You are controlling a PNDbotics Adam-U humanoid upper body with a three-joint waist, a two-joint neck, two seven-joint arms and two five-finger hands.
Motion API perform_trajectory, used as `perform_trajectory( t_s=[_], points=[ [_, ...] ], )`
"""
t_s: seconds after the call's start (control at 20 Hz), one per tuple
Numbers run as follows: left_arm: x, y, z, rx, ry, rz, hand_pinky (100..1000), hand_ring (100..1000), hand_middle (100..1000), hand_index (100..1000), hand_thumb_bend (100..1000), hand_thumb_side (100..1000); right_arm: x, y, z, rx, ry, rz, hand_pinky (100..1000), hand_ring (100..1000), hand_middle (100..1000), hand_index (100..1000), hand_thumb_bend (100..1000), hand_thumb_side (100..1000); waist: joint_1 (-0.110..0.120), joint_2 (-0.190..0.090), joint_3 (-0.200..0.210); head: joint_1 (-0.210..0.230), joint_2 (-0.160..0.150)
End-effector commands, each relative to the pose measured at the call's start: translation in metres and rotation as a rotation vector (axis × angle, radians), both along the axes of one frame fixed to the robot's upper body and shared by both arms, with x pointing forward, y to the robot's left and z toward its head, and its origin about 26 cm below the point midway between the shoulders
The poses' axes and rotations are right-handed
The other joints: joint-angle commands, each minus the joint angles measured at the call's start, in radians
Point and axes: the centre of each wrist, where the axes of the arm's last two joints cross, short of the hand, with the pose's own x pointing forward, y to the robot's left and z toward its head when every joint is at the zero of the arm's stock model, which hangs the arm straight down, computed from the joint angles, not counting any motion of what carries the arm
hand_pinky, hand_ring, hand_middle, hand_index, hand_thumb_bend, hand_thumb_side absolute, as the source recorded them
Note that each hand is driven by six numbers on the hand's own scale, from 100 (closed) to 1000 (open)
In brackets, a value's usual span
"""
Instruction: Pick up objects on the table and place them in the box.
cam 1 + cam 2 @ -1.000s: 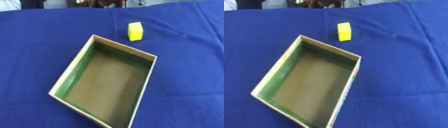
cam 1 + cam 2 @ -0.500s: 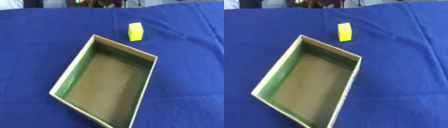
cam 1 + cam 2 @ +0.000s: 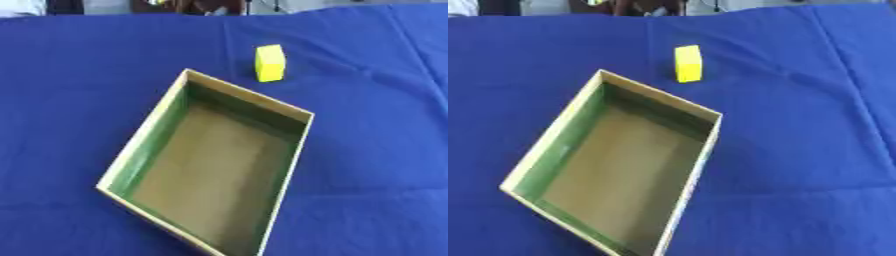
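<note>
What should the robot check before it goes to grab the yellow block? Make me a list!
1. Yellow block easy to see, standing on the blue cloth: ok.
2. Nothing on top of the block or touching it: ok.
3. Box open, nothing seen inside: ok.
4. Block apart from the box, just beyond its far corner, with space to reach around it: ok.
5. Robot hand ready and open: cannot tell, neither one shows in either view.
6. Clear way from block to box: ok, only cloth between them.
</note>
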Motion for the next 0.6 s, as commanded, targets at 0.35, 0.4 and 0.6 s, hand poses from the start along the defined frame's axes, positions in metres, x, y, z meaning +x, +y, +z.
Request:
perform_trajectory(
  t_s=[0.35, 0.4, 0.6],
  points=[
    [-0.004, 0.0, 0.013, 0.038, -0.036, -0.005, 573, 714, 716, 760, 100, 1000, 0.035, -0.009, 0.009, -0.06, 0.082, -0.108, 770, 827, 772, 896, 163, 1000, 0.005, -0.01, 0.004, -0.008, -0.012],
    [-0.004, 0.0, 0.013, 0.038, -0.037, -0.006, 573, 714, 716, 760, 100, 1000, 0.039, -0.011, 0.009, -0.069, 0.094, -0.119, 772, 831, 778, 899, 164, 1000, 0.005, -0.009, 0.003, -0.009, -0.012],
    [-0.004, 0.0, 0.014, 0.038, -0.037, -0.009, 573, 714, 716, 761, 100, 1000, 0.053, -0.022, 0.007, -0.107, 0.142, -0.161, 776, 839, 795, 908, 171, 1000, 0.007, -0.007, 0.003, -0.009, -0.015]
  ],
)
